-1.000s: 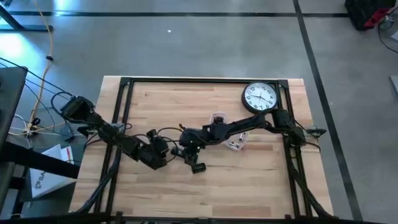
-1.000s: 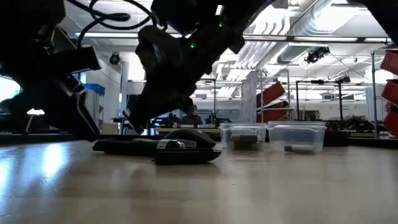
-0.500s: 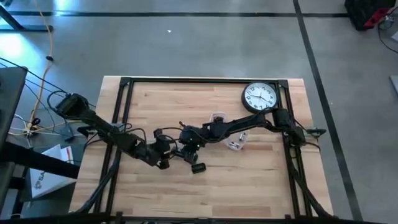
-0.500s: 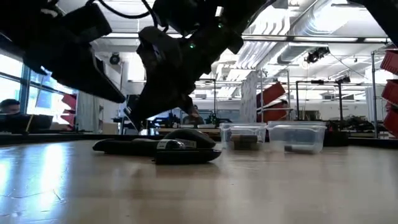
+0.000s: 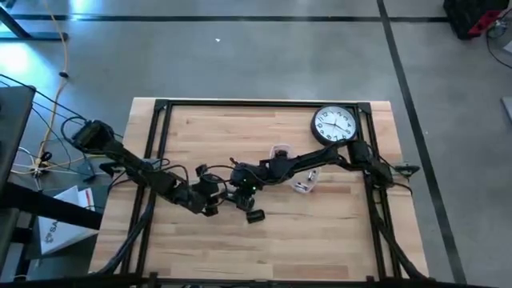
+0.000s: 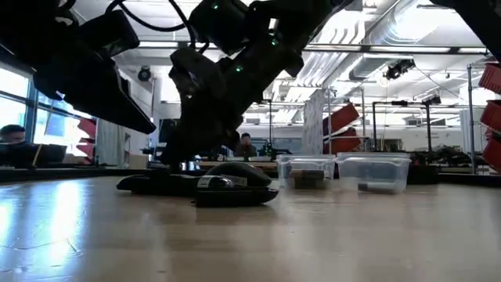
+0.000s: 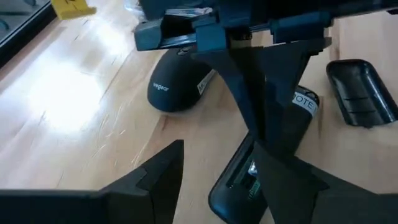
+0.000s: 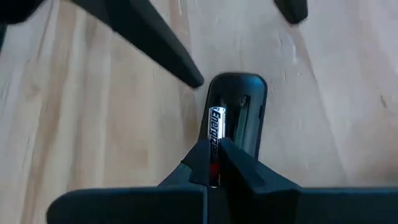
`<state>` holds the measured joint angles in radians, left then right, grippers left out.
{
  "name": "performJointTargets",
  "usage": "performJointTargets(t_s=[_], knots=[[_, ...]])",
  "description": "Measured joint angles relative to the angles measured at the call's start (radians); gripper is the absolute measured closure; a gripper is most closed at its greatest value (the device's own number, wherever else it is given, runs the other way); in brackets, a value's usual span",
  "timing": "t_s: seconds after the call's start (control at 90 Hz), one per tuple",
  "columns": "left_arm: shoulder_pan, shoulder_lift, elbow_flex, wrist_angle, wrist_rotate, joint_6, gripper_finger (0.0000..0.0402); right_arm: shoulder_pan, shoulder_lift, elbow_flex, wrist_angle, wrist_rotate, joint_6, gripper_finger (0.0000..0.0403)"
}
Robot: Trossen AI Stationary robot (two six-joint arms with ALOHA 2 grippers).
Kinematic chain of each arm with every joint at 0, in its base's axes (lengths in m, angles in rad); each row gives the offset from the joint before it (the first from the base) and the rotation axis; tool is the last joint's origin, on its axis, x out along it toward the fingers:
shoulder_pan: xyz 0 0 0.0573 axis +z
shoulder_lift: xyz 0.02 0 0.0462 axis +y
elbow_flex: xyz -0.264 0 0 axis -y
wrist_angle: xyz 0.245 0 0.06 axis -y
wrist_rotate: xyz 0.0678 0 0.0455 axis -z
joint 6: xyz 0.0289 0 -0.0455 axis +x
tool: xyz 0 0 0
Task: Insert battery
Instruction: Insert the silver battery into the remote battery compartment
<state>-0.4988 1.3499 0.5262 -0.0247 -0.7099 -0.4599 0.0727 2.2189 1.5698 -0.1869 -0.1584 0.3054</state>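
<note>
At the middle of the wooden table [image 5: 320, 232], the right gripper [image 8: 214, 163] hangs over the open remote [image 8: 239, 112], fingers pinched on a battery [image 8: 215, 134] poised above its compartment. The left gripper [image 7: 214, 165], spread wide, sits just beside the remote. A black mouse [image 7: 180, 84] and the battery cover [image 7: 360, 92] lie near.

"Energizer" on battery [image 8: 215, 134], seemingly "vegear" on mouse [image 7: 177, 86]

Bright overhead light gives glare on the wooden table [image 7: 68, 93] beside the mouse [image 7: 177, 84]; in the low view the arms are dark, backlit silhouettes.
</note>
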Motion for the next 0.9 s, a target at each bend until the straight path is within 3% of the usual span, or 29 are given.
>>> performJointTargets(t_s=[0.9], knots=[[0.000,0.000,0.000,-0.003,0.002,-0.010,0.0225,0.000,0.020,0.000,0.017,0.050,0.038,0.0403]])
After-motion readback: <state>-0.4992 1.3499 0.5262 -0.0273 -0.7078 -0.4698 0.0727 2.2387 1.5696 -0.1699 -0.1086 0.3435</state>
